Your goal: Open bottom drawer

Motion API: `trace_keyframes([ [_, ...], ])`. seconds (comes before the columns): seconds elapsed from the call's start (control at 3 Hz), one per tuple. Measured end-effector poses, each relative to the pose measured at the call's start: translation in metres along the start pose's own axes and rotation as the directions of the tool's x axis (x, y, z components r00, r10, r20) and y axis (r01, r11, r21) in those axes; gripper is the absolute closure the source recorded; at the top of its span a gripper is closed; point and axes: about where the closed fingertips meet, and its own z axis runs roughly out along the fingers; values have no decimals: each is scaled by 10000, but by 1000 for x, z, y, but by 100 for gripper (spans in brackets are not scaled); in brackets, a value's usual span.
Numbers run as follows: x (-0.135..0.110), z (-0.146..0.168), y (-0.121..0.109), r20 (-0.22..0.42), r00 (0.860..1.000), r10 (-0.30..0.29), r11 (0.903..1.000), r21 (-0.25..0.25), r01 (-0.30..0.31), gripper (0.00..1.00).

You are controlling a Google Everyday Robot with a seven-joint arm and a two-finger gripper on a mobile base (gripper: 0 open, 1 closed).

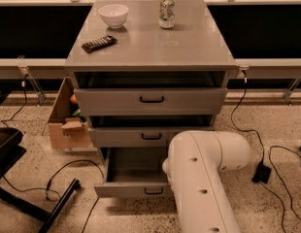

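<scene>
Seen from the one camera: gripper hidden behind the white arm (204,178), down by the right front of the cabinet (155,45); jaw state impossible to tell. Arm bent at a rounded elbow, rising from the lower edge. Bottom drawer (131,189) pulled well out near the floor.

Three drawers (150,101) (150,136) (133,190), one bowl (113,15), one can (166,12), one remote (99,43), pincer out of view

Open bottom drawer (126,189), end effector hidden
</scene>
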Motion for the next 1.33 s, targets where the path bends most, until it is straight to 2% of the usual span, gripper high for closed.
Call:
trace_keyframes([
  [1.33,7,-5,9,-104,9999,74,9996,267,-71,100],
])
